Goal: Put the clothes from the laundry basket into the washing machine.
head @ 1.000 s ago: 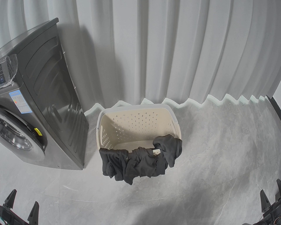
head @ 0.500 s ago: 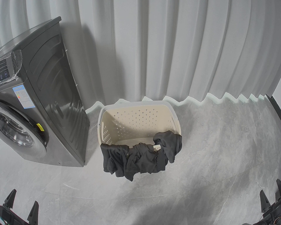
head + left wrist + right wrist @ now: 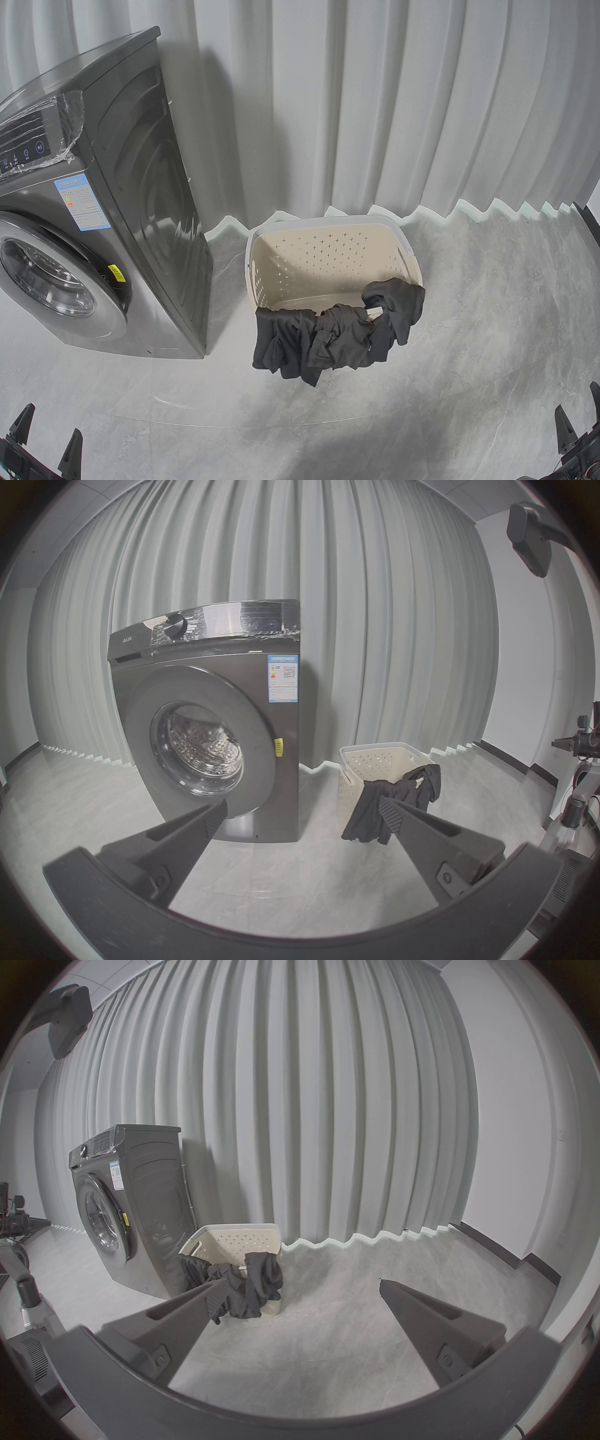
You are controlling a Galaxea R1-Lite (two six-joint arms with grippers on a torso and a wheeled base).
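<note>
The washing machine (image 3: 94, 206) stands at the left, its outer side cut off by the head view's edge. The left gripper (image 3: 301, 805) hangs low, jaws wide apart and empty. Just right of the machine, the laundry basket (image 3: 331, 222) has dark clothes (image 3: 337, 334) draped over its near rim, hiding that edge. Bare floor (image 3: 450, 400) lies before it. The right gripper (image 3: 300, 1285) is also spread wide and empty.
</note>
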